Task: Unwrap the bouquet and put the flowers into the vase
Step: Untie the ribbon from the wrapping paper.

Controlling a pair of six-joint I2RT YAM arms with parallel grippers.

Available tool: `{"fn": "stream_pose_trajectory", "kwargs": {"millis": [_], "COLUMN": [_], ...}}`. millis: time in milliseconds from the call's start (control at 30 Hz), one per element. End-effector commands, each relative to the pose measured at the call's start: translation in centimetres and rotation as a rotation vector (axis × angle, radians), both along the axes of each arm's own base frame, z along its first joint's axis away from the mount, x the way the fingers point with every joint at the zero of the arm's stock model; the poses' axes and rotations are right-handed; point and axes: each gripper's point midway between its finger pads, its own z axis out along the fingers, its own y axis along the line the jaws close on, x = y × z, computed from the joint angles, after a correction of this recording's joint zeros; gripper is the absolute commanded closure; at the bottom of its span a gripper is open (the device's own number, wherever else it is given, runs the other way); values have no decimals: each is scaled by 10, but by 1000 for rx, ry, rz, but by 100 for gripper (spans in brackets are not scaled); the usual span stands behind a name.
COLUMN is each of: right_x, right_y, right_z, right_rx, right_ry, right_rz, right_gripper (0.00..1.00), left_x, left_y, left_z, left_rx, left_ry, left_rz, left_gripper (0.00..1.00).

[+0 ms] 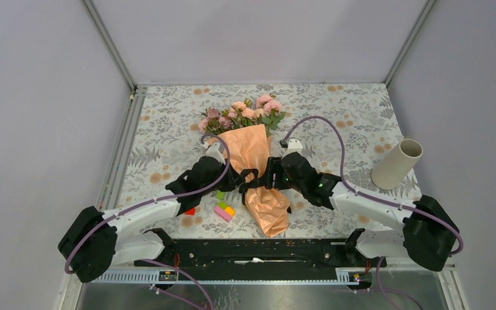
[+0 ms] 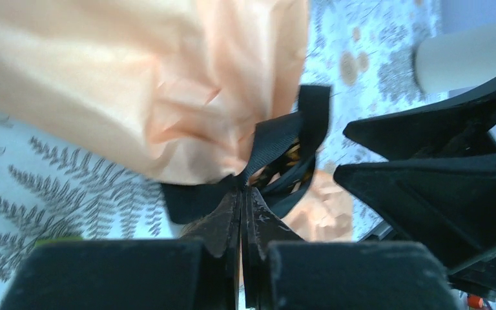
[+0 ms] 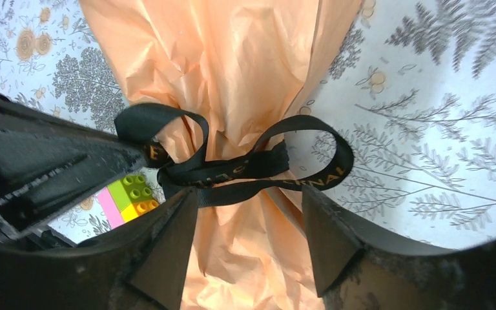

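The bouquet [image 1: 258,169] lies down the middle of the table in orange paper [image 3: 232,64], with its flowers [image 1: 242,115] at the far end. A black ribbon [image 3: 245,169] ties the waist in a bow. My left gripper [image 2: 245,192] is shut on a tail of that ribbon [image 2: 278,139], at the bouquet's left side [image 1: 236,181]. My right gripper [image 3: 248,200] comes in from the right [image 1: 270,177]. It stands open above the paper, at the bow's right end. The beige vase [image 1: 397,165] leans at the right, away from both grippers.
Pink, green and yellow toy blocks [image 1: 224,210] lie just left of the bouquet's lower end, with a small red piece [image 1: 190,211] beside the left arm. A floral cloth [image 1: 355,119] covers the table. Grey walls enclose it at the back and sides.
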Motion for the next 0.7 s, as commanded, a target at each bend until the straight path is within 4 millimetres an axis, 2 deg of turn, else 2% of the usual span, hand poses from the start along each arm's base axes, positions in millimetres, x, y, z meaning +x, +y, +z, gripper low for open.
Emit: {"fn": "stream_pose_trajectory", "kwargs": {"millis": [0, 167, 267, 367, 433, 500, 600, 667], "right_x": [3, -2, -5, -10, -13, -15, -18, -19], "right_y": [-25, -52, -67, -76, -80, -83, -87, -89], "right_z": [24, 28, 26, 26, 24, 23, 19, 18], "right_rx": [-41, -87, -118, -114, -106, -109, -124, -125], "right_ry": [-91, -146, -155, -162, -163, -161, -153, -151], "right_rz": [-46, -79, -105, -119, -125, -128, -130, -130], "right_gripper": [27, 15, 11, 9, 6, 5, 4, 4], "left_x": [21, 35, 43, 49, 53, 55, 56, 54], "left_y": [-11, -29, -52, -76, -87, -92, -90, -85], "left_z": [53, 70, 75, 75, 68, 59, 54, 63], "left_rx": [-24, -24, -18, -4, 33, 82, 137, 142], "left_ry": [-139, -167, -173, -173, -162, -146, -151, -177], "left_rz": [2, -34, -93, -157, -189, -208, -203, -198], "left_gripper": [100, 100, 100, 100, 100, 89, 61, 41]}}
